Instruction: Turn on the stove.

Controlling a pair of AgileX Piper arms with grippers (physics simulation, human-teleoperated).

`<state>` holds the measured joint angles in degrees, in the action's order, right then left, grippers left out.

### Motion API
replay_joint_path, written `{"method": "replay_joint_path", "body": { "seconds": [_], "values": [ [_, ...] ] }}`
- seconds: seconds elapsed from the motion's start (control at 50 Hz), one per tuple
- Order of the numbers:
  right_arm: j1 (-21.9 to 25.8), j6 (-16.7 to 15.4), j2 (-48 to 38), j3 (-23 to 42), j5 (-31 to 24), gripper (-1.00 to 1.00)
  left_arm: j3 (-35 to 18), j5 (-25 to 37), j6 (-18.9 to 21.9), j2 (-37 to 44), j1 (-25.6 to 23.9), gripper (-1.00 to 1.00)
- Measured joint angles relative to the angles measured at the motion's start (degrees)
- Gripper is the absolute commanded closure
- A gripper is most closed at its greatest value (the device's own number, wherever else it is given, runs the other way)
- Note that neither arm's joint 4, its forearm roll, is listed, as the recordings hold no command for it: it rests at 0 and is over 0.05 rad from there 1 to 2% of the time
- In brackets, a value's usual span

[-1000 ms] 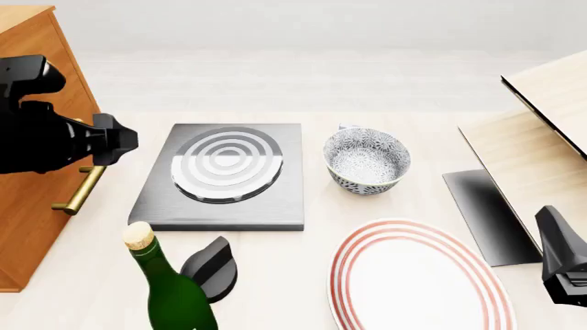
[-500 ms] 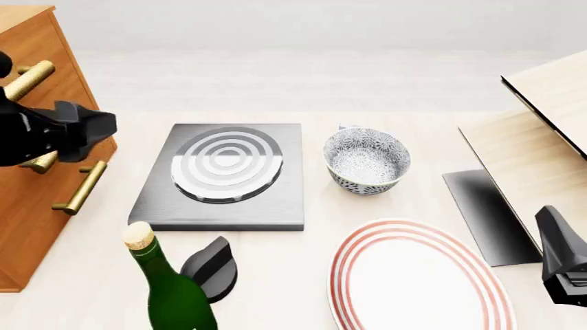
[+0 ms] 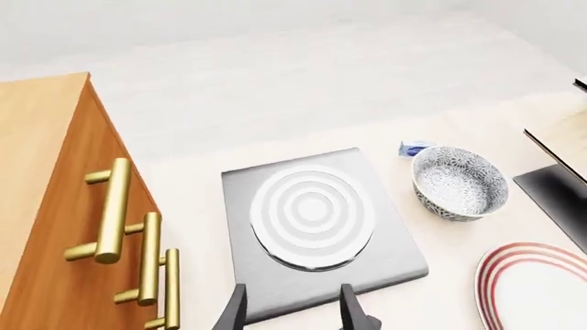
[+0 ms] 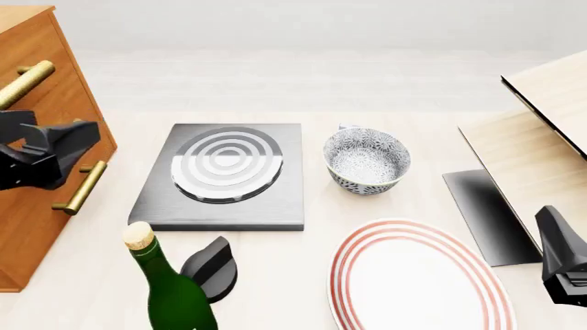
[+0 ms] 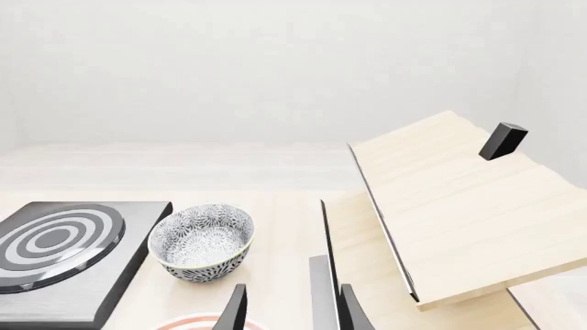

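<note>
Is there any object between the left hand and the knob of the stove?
Judging by the front view, the green bottle stands just beside the knob, on the side toward the left hand. A low sideways approach would meet it; from above, nothing visible blocks the knob. The stove itself is uncovered.

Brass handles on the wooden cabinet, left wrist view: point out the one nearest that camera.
The lowest handle, cut off by the picture's edge beside the left gripper. The other two sit higher up the cabinet, farther away.
</note>
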<state>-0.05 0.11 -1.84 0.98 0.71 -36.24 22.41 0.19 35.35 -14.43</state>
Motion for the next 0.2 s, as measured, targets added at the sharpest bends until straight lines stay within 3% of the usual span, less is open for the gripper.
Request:
{"method": "replay_joint_path", "body": {
  "seconds": [0.2],
  "values": [
    [0.0,0.0,-0.01,0.0,0.0,-1.0,5.43,-4.69,0.81,-6.85,-1.19,-1.0]
  ]
}}
